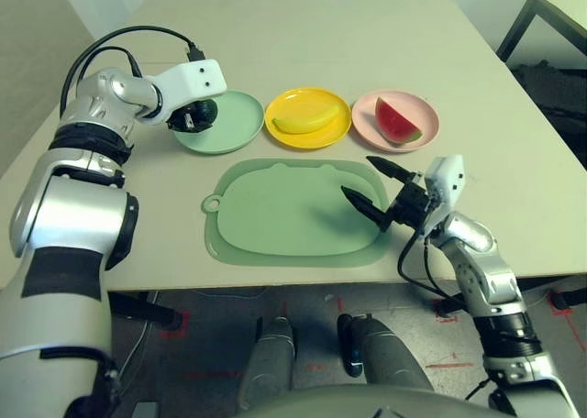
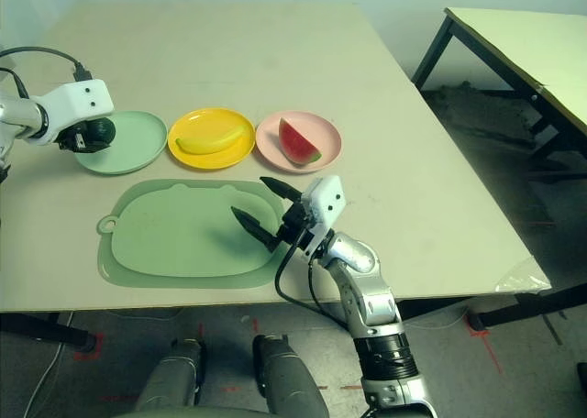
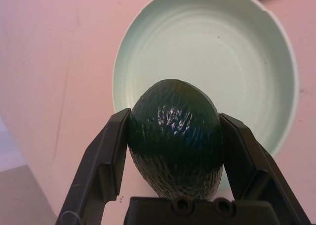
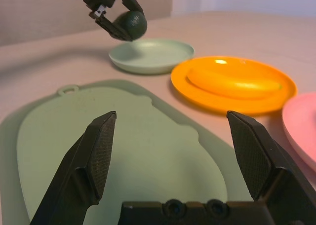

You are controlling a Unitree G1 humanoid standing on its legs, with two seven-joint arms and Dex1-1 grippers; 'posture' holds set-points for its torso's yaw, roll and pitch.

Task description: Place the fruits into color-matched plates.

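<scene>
My left gripper (image 1: 204, 113) is shut on the dark green avocado (image 3: 174, 136) and holds it above the left part of the pale mint green plate (image 1: 229, 125). The yellow banana (image 1: 305, 120) lies in the yellow plate (image 1: 332, 134). On the pale pink plate (image 1: 422, 114) rests the red watermelon wedge (image 1: 397, 120). My right gripper (image 1: 378, 192) stands open with nothing between its fingers, low over the right end of the green mat (image 1: 293, 212). In the right wrist view the avocado (image 4: 129, 24) hangs above the mint plate (image 4: 153, 55).
The large green mat with a ring tab lies in front of the three plates, near the table's front edge (image 1: 275, 276). A second table (image 2: 532, 42) stands to the right, beyond a gap of floor.
</scene>
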